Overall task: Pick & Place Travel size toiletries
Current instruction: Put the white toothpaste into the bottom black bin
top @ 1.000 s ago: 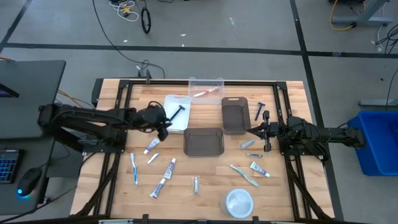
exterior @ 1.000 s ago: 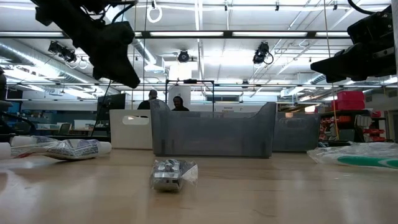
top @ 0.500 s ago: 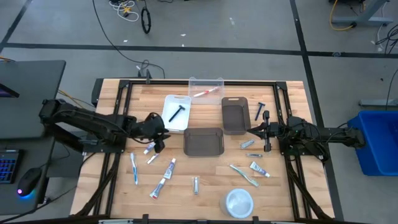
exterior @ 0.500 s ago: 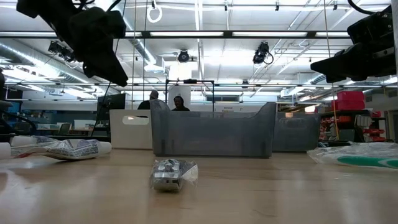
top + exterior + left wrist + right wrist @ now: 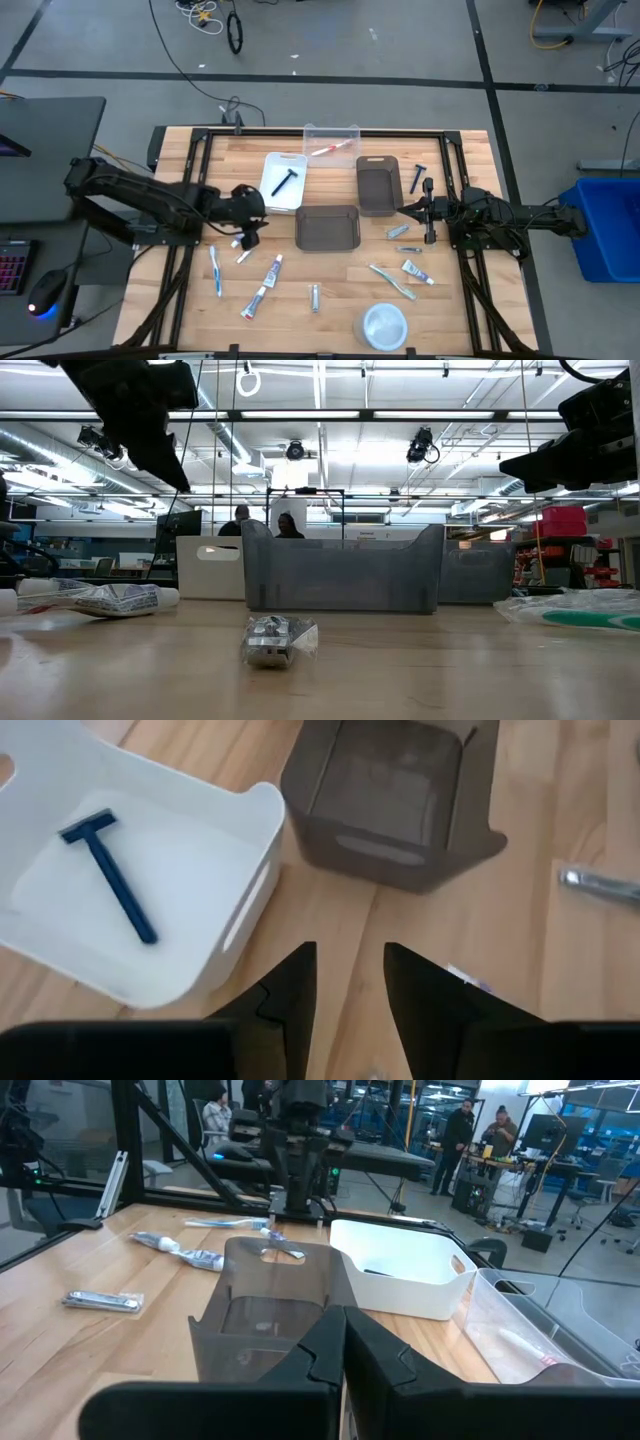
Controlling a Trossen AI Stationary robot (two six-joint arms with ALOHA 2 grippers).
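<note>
Small toothpaste tubes (image 5: pixel 273 268), a blue toothbrush (image 5: pixel 215 270) and a silvery tube (image 5: pixel 314 296) lie flat on the table's near left part. More tubes (image 5: pixel 417 271) and a toothbrush (image 5: pixel 390 280) lie near right. One black razor (image 5: pixel 283 180) lies in the white bin (image 5: pixel 270 190), and one razor lies at the right. My left gripper (image 5: pixel 250 226) is open and hangs above a tube just near of the white bin. My right gripper (image 5: pixel 405 210) is shut and waits right of the dark bins.
A wide dark bin (image 5: pixel 327 228) sits mid-table, with a second dark bin (image 5: pixel 377 185) behind it. A clear bin (image 5: pixel 331 145) at the far edge holds a pink toothbrush. A round white dish (image 5: pixel 384 324) stands at the near edge. People stand in the room beyond the table.
My left gripper has moved from beside the white bin's near corner toward the table's near edge and slightly left, and now hangs over the tubes. Nothing on the table has moved.
</note>
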